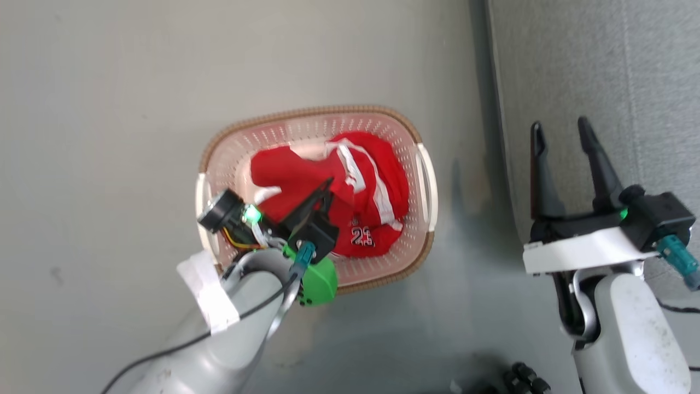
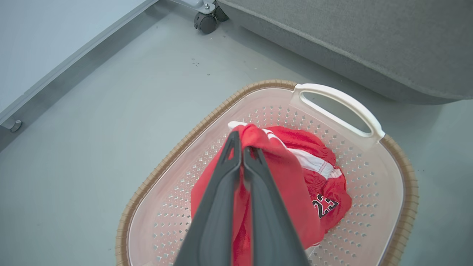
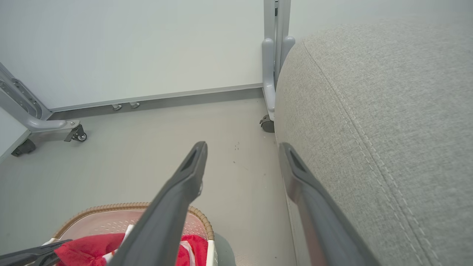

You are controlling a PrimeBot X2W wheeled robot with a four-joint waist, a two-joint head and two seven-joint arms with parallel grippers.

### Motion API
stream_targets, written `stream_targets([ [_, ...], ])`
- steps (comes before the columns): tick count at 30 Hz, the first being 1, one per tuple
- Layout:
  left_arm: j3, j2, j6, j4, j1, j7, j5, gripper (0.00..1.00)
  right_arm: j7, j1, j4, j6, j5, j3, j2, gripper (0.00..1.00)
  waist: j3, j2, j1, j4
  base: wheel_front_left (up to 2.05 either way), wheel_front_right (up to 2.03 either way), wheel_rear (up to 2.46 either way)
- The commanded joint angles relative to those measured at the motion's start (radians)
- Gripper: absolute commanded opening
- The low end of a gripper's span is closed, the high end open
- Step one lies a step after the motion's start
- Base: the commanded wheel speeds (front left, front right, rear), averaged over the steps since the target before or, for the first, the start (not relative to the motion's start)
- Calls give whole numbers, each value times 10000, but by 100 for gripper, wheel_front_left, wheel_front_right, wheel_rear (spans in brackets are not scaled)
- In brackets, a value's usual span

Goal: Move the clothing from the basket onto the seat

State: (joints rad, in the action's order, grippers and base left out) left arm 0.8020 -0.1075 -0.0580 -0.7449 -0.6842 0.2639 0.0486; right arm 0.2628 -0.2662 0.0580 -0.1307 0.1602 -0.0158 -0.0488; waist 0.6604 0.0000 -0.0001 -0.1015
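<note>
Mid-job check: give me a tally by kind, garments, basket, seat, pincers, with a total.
Red garments: 2, the pinched garment and the number 23 garment
Basket: 1
Seat: 1
Pincers: 2, left pincer shut on the pinched garment, right pincer open
Total: 6

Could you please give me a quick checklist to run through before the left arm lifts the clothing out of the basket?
1. Grip: left gripper shut on the red clothing, fabric pinched at the tips: ok.
2. Both garments caught: cannot tell; the number 23 piece lies lower.
3. Load raised out of the basket: not ok, not yet.
4. Other arm: right gripper open, apart from the basket: ok.
5. Target: seat close beside the basket: ok.
</note>
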Motion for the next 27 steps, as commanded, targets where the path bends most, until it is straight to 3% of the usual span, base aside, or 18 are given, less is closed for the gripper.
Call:
stream_targets([
  [1, -108, -56, -45, 239, 433, 6, 117, 0, 31, 297, 99, -1, -42, -61, -30, 100, -1775, 0, 1, 424, 0, 0, 0],
  [11, -1226, -154, -404, 3060, 2594, 10, 674, 0, 31, 1500, 566, -1, -105, -332, -30, 100, -4484, 0, 1, 737, 0, 0, 0],
  [17, -2114, -94, -125, 5140, 3632, 8, 647, 0, 31, 2023, 755, -1, -81, -560, -30, 100, -5503, 0, 1, 784, 0, 0, 0],
  [27, -3222, 240, 235, 6803, 4307, 7, 344, 0, 31, 2481, 876, -1, 212, -1144, -27, 100, -6242, 0, 1, 624, 0, 0, 0],
])
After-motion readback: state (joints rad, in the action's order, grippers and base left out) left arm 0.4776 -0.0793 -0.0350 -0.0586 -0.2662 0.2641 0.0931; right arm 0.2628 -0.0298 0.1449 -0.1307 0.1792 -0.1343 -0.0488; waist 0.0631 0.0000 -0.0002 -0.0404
